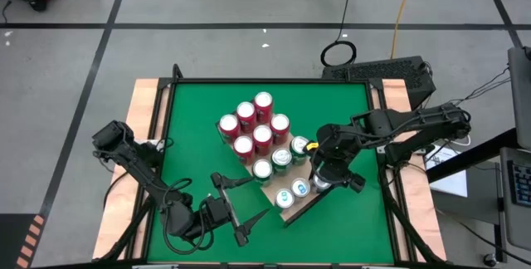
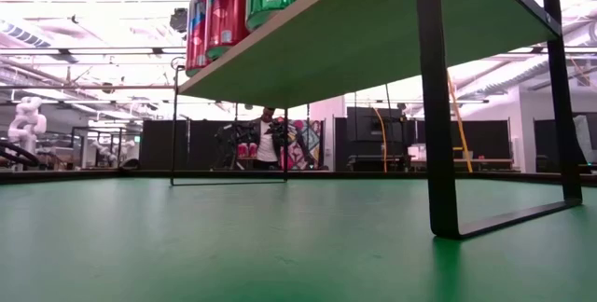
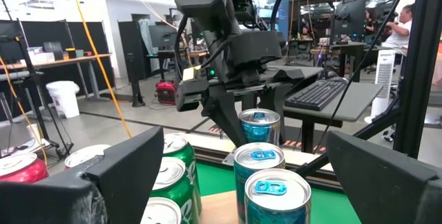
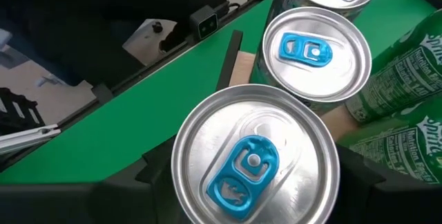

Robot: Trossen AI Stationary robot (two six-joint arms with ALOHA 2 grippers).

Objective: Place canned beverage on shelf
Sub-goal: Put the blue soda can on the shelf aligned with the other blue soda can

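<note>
Cans crowd the shelf as the right end effector grips an upright teal-topped can directly beneath it, over the board's near edge; left end effector waits open nearby.

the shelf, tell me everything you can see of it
The shelf is a flat light wood-grain board raised off the green table on thin dark metal legs. Seen from above it sits angled to the table edges, near the middle. Red cans, green cans and blue-tabbed cans stand upright on it. The right gripper is at one blue-tabbed can near its edge; the left gripper waits open nearby.
</note>
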